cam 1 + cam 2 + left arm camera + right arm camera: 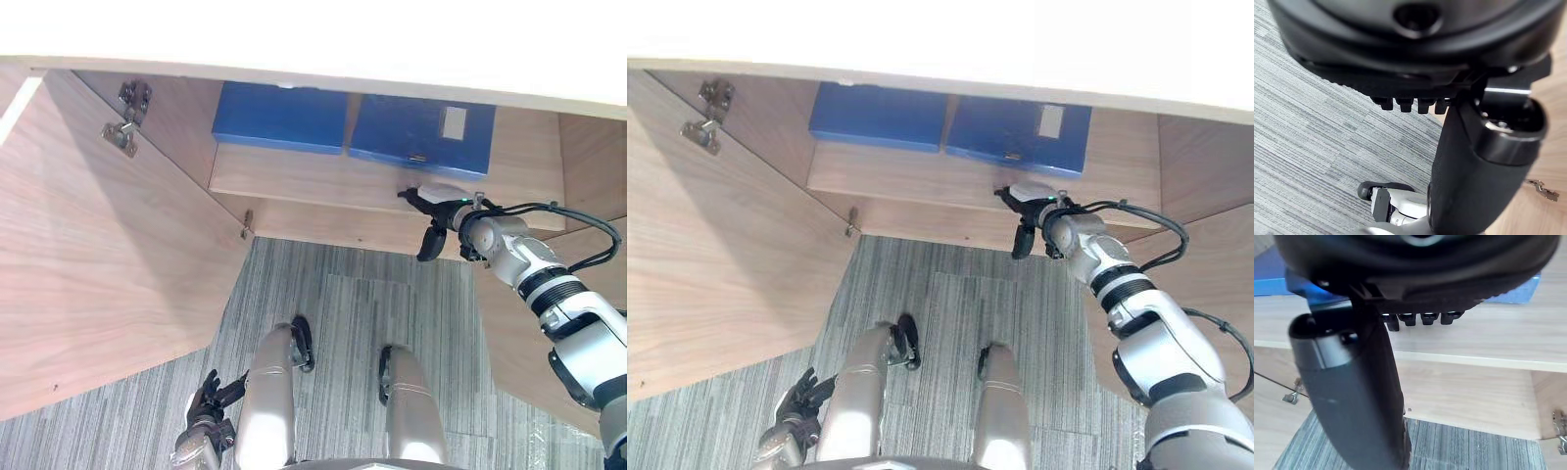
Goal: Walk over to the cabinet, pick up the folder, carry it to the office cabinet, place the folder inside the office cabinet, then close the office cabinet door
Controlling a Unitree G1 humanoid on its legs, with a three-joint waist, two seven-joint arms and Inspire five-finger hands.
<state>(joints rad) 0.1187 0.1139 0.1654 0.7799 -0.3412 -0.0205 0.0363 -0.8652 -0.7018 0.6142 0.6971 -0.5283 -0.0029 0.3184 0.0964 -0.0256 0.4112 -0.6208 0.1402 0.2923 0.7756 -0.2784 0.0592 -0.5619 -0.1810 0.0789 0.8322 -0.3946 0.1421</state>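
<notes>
Stored flat on the pale wooden cabinet shelf (294,178): two flat blue box-type folders, just beside each other. Treat the blue folder with the white label (421,132) as the task item, since it is nearest the right hand (429,208); leave the plain blue folder (279,116) to its left alone.

Right hand: at the shelf's front edge, just short of the labelled folder, fingers straight and spread open, gripping nothing. Left hand (208,399): low at the side, fingers spread, empty.

Handling, as judged:
- Expect a stiff, board-walled case with no sag when lifted by one edge.
- Assume a smooth, possibly slippery cover and a moderate weight; contents unknown.
- Take hold at the near edge, beside the small metal fitting (418,158), thumb on top, fingers beneath.
- Slide outward first to gain room under the edge.
</notes>
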